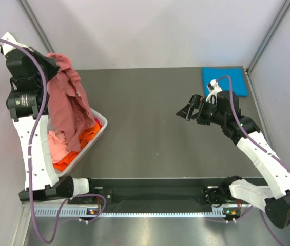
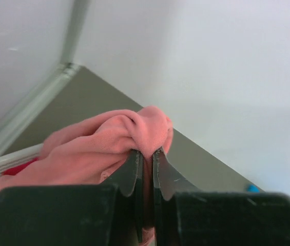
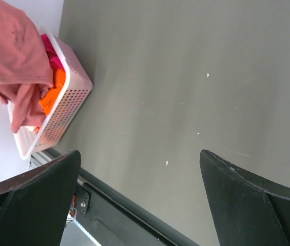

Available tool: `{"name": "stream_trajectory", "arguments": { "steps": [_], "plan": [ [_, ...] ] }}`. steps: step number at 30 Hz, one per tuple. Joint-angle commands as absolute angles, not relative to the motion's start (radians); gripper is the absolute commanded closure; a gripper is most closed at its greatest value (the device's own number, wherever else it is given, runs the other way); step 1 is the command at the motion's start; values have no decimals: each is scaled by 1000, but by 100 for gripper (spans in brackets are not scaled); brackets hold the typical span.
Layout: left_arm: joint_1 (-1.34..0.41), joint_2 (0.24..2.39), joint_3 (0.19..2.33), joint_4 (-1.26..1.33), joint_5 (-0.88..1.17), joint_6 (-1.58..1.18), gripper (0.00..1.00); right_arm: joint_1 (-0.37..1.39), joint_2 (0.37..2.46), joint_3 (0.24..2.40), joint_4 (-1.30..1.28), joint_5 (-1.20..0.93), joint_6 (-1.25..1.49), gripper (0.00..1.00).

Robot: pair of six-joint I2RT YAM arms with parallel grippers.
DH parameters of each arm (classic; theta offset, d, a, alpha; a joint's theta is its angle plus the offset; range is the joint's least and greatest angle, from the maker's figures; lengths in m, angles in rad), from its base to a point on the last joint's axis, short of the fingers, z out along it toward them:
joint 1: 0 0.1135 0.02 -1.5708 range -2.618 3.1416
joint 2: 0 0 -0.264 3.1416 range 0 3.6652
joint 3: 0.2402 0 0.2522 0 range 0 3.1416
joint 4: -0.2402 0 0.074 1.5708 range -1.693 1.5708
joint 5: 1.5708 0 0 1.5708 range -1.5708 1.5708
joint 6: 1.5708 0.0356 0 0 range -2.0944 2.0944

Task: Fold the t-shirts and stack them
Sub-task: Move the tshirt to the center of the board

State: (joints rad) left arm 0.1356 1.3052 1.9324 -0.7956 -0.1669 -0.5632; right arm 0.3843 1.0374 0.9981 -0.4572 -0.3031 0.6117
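Observation:
My left gripper (image 1: 52, 64) is raised high at the far left, shut on a bunch of the salmon-pink t-shirt (image 1: 70, 102). The shirt hangs down from it into the white basket (image 1: 92, 145). In the left wrist view the cloth (image 2: 109, 138) is pinched between the closed fingers of the left gripper (image 2: 146, 152). An orange t-shirt (image 1: 85, 138) and a magenta one (image 1: 98, 124) lie in the basket. A bright blue t-shirt (image 1: 225, 81) lies folded at the far right corner. My right gripper (image 1: 186, 111) hovers open over the table's middle right with nothing between its fingers (image 3: 42, 184).
The dark grey table (image 1: 150, 128) stretches between the basket and the blue shirt. Pale walls close in the back and both sides. A black rail (image 1: 155, 193) runs along the near edge between the arm bases. The right wrist view shows the basket (image 3: 68, 97) at the table's edge.

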Motion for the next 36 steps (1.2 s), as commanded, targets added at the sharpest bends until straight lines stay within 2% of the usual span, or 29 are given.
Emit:
{"name": "stream_trajectory", "arguments": {
  "steps": [1,3,6,9,11,13,15,17,20,23,31,36],
  "plan": [
    [137,1316,1946,-556,73,-629,100,387,1046,1061,-439,-298,612,0],
    [132,1373,1989,-497,254,-681,100,380,1060,1072,-439,-272,614,0],
    [121,1491,2164,-456,482,-777,100,368,1078,1095,-443,-264,615,0],
    [62,1552,2189,-271,589,-935,100,362,1081,1104,-434,-250,611,0],
    [5,1584,2201,-112,603,-998,100,357,1078,1106,-426,-245,603,0],
    [-85,1658,2342,-145,559,-993,100,351,1077,1108,-422,-230,592,0],
    [-104,1709,2474,-149,557,-1029,100,348,1078,1109,-420,-210,588,0],
    [-121,1732,2468,-45,583,-1101,100,341,1077,1109,-426,-209,581,0],
    [-182,1695,2355,35,595,-1173,100,336,1060,1098,-434,-207,587,0],
    [-256,1654,2277,-96,580,-1031,100,334,1022,1077,-439,-204,601,0],
    [-299,1387,1663,-204,517,-871,100,333,924,982,-459,-157,600,0],
    [-301,1367,1387,-311,453,-729,100,333,925,878,-439,-104,583,0]
  ]
}}
